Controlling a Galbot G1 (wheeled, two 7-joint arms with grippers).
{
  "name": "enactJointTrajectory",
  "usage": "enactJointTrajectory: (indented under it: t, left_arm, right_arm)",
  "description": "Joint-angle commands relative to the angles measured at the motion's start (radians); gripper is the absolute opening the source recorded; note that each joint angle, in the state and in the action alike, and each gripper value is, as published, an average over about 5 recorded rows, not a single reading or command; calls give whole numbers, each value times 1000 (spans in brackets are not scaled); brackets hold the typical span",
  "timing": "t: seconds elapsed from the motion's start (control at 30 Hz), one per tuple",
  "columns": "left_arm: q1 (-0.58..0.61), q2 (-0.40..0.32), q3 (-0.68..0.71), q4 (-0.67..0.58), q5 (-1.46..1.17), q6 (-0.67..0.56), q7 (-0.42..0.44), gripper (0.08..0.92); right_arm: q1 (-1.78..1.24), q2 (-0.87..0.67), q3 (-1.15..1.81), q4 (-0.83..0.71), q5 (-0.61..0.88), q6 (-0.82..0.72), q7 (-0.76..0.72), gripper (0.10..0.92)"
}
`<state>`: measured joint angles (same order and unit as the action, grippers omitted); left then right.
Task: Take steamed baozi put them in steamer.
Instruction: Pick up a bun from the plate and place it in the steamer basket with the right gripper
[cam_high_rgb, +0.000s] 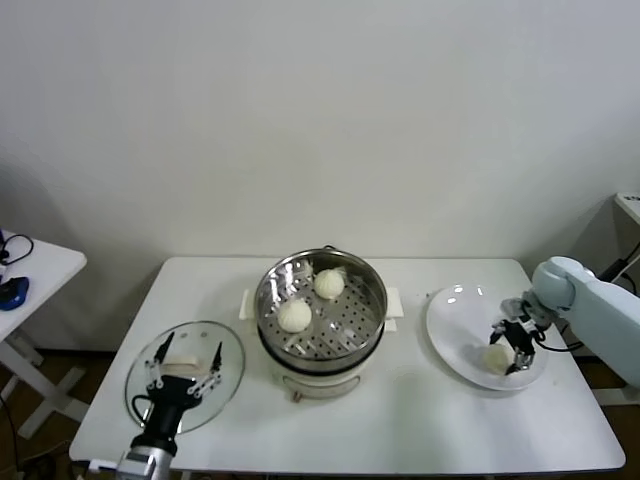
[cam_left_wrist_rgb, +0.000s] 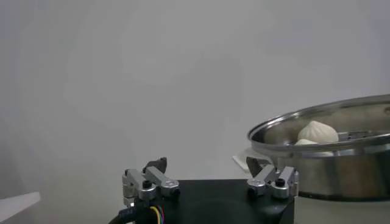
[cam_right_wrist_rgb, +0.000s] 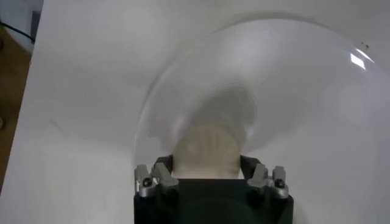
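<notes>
Step in hand: a smooth, dome-shaped cream-white steamed baozi (cam_high_rgb: 495, 358) is pinched between the fingers of the right end effector (cam_high_rgb: 510, 352), low over the flat round white plate (cam_high_rgb: 450, 322) on the robot's right side of the white tabletop (cam_high_rgb: 420, 410).
Right end effector state: pressed together on that bun; in the right wrist view the bun (cam_right_wrist_rgb: 204, 152) is seen filling the gap between the fingers.
Doing it well: the soft dough should be held only as firmly as needed. It is judged best lifted straight up clear of the plate before being carried across. It should then be lowered onto a bare part of the perforated tray, apart from the buns already there.
Destination: the round shiny stainless-steel steamer (cam_high_rgb: 368, 322) stands at mid-tabletop on its white base, uncovered.
Left end effector: spread and empty (cam_high_rgb: 187, 378), parked above the round glass lid (cam_high_rgb: 232, 352) near the tabletop's left front.
Count, baozi: four are seen, two in the steamer (cam_high_rgb: 295, 315) (cam_high_rgb: 330, 283), one in the grip and one on the plate.
Count, other: one steamer, one plate, one lid.
</notes>
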<state>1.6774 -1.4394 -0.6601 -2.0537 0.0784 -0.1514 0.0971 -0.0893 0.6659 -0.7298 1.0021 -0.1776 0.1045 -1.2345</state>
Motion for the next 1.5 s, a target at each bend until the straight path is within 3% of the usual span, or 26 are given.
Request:
enactJointTrajectory:
  t: [0.03, 0.47, 0.63, 0.8, 1.13, 1.5]
  left_arm:
    - [-1, 1, 1, 1, 1, 2, 0, 823]
    - [0, 1, 1, 1, 3, 3, -1, 823]
    - [-1, -1, 2, -2, 7, 6, -2, 823]
    - [1, -2, 2, -6, 11, 9, -3, 823]
    - [6, -7, 12, -16, 27, 14, -4, 823]
    - [11, -7, 6, -31, 28, 24, -7, 823]
  right_arm:
    - [9, 0, -5, 0, 14, 0, 2, 696]
    - [376, 5, -217, 114, 154, 60, -48, 696]
    - [613, 59, -349, 224, 141, 172, -79, 696]
    - [749, 119, -402, 410, 24, 310, -91, 696]
    - [726, 238, -382, 713, -99, 363, -90, 696]
    - [588, 407, -401, 692, -168, 340, -69, 696]
